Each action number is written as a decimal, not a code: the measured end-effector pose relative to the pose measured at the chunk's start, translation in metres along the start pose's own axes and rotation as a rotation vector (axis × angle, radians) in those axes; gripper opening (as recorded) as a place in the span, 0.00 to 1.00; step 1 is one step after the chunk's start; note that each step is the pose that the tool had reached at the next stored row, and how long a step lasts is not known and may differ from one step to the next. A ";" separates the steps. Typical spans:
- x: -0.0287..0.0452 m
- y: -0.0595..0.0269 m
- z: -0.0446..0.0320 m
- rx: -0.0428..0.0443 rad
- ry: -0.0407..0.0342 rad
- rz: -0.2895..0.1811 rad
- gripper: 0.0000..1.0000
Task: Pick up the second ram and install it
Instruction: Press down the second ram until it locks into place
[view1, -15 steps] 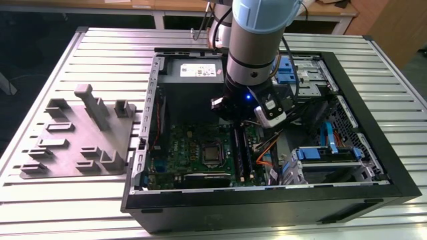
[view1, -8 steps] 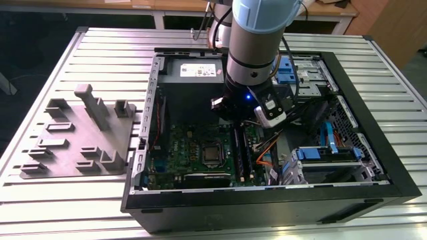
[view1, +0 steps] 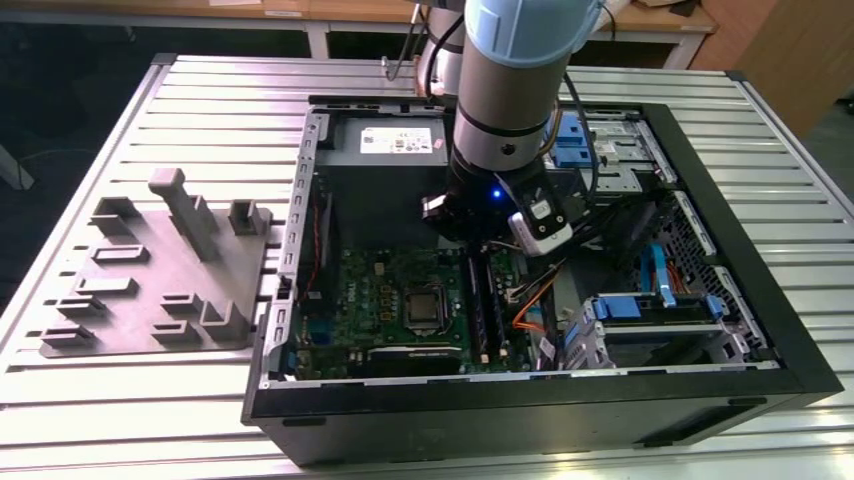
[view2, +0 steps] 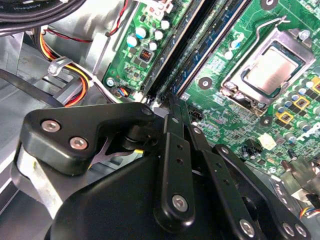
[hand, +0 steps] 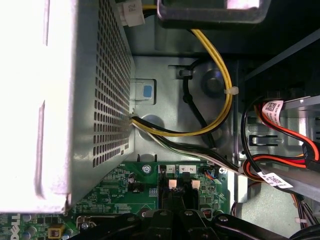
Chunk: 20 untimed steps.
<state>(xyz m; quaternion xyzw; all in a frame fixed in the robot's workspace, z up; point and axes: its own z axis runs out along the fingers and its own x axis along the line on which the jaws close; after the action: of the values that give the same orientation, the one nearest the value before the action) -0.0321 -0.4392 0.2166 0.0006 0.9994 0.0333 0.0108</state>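
Because a memory stick only seats when it goes down square, the step in hand calls, as I judge it, for the board to stay upright and in line with the slot, its notch matched to the key, and for an even downward push until the end latches close. Any tilt along its length could jam one end or stress the green printed motherboard (view2: 235, 120). The black linkage-fingered gripper (view2: 172, 102) is down inside the open black desktop computer case (view1: 534, 395), over the memory slots just beside the silver-lidded processor socket (view2: 272, 70). In the second wrist view its two fingers are drawn in to a narrow gap, almost together, and their tips meet at the near end of the second ram (view2: 191, 47). That thin, long, dark blue-green memory stick stands on edge along the long black slots and runs away from the fingertips. I cannot tell whether the tips pinch that end or bear on its top edge, nor whether it is fully seated. In the first wrist view the gripper is close to the small white latch clips (hand: 172, 184) at the slot ends.
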 end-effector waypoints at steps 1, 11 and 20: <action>0.0000 0.0000 0.0000 0.0000 0.0000 0.000 0.10; -0.0001 0.0005 -0.0058 -0.0012 -0.0002 0.000 0.10; -0.0003 0.0010 -0.0163 -0.0007 0.0000 0.000 0.10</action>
<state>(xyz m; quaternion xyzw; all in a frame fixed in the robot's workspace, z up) -0.0321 -0.4392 0.2329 0.0006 0.9994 0.0336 0.0108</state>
